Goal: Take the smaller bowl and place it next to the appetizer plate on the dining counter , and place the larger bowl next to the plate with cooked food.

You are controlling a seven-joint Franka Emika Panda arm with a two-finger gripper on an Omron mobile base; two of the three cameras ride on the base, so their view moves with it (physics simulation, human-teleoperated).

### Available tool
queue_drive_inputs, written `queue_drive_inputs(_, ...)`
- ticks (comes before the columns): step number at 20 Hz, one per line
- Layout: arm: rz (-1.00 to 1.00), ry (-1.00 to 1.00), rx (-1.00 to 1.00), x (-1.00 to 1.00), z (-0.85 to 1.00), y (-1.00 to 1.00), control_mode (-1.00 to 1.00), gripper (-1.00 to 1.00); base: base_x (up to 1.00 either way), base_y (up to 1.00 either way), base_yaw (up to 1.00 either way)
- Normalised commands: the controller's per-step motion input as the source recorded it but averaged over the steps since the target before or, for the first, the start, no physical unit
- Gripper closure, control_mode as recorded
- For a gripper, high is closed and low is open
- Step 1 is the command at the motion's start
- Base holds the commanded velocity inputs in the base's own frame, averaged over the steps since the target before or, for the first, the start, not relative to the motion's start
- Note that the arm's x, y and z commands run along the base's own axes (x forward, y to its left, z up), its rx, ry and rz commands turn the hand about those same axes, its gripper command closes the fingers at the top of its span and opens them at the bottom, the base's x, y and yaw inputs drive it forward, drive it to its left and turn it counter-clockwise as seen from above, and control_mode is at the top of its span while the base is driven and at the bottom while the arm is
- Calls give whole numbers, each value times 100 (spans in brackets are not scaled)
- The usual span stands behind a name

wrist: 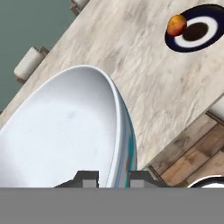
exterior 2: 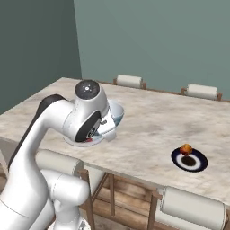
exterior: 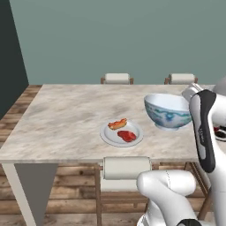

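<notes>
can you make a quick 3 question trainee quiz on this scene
1. True or false: the gripper pinches the rim of the white bowl.
2. Which plate lies nearer the white bowl? A) pale plate B) dark plate
3. What sits on the dark plate?

Key:
1. True; its fingers straddle the rim.
2. A
3. A small orange morsel.

The plate with cooked food (exterior: 121,133) lies on the surface (exterior: 66,114) near its front edge. Just to the plate's right the larger bowl (exterior: 167,111) sits above the surface, its rim between the claw's (wrist: 112,178) fingertips. The appetizer plate (exterior 2: 189,159) lies far right of it, and stools (exterior: 117,78) stand behind.
</notes>
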Motion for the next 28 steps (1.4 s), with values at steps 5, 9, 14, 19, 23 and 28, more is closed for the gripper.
queue_drive_inputs(5,-8,-19,-1,16,-42,1,-100,100,0,0,0)
queue_drive_inputs(9,-8,-17,-6,26,-33,0,-100,100,0,0,0)
queue_drive_inputs(14,-4,-4,-2,30,-24,0,-100,100,0,0,0)
queue_drive_inputs(19,-3,0,-1,21,-15,0,-100,100,0,0,0)
queue_drive_inputs(23,-1,1,-3,7,-7,0,-100,100,0,0,0)
queue_drive_inputs(28,-2,1,-5,9,-10,-3,-100,100,0,0,0)
